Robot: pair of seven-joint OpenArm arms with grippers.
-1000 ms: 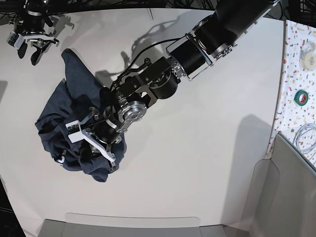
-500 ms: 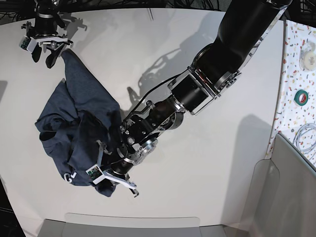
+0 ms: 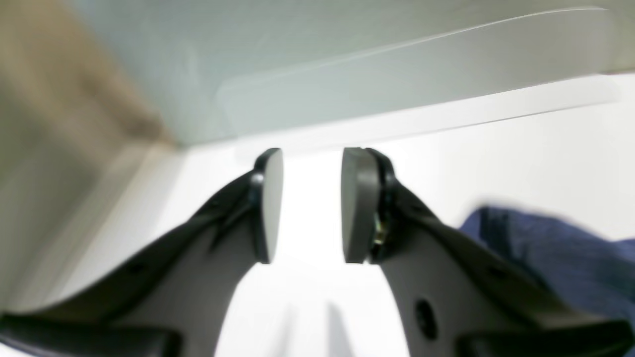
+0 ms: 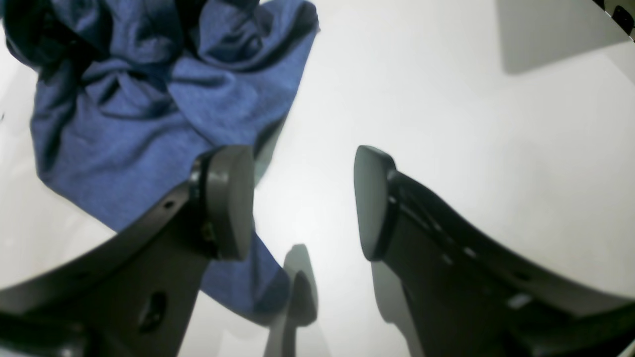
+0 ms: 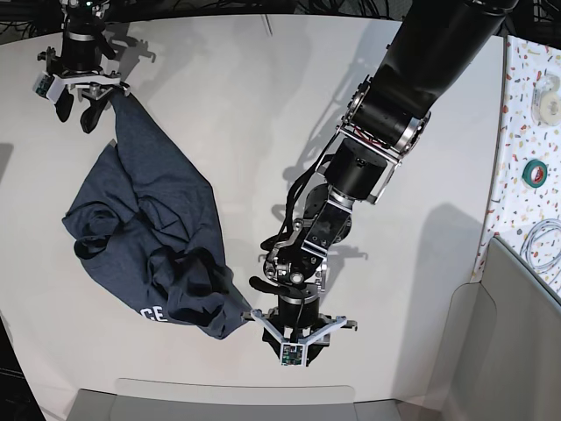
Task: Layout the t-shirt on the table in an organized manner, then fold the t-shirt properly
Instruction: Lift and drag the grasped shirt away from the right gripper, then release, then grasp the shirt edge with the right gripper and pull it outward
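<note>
The table [image 5: 263,114] is a broad off-white surface that fills most of the base view. On its left part lies the t-shirt [image 5: 145,237], a dark blue crumpled heap stretched from the far left corner toward the near middle, with a few white letters showing near its near edge. A narrow speckled shelf [image 5: 530,132] runs along the table's right side and holds a green roll of tape [image 5: 535,173] and a coil of white cable [image 5: 545,246].

The left gripper [image 5: 302,338] hangs just beside the shirt's near tip, its jaws standing apart with only bare table between them; nothing is held. The right gripper [image 5: 74,95] sits at the shirt's far tip, jaws apart, one finger [image 4: 225,203] over the cloth edge, gripping nothing.
</note>
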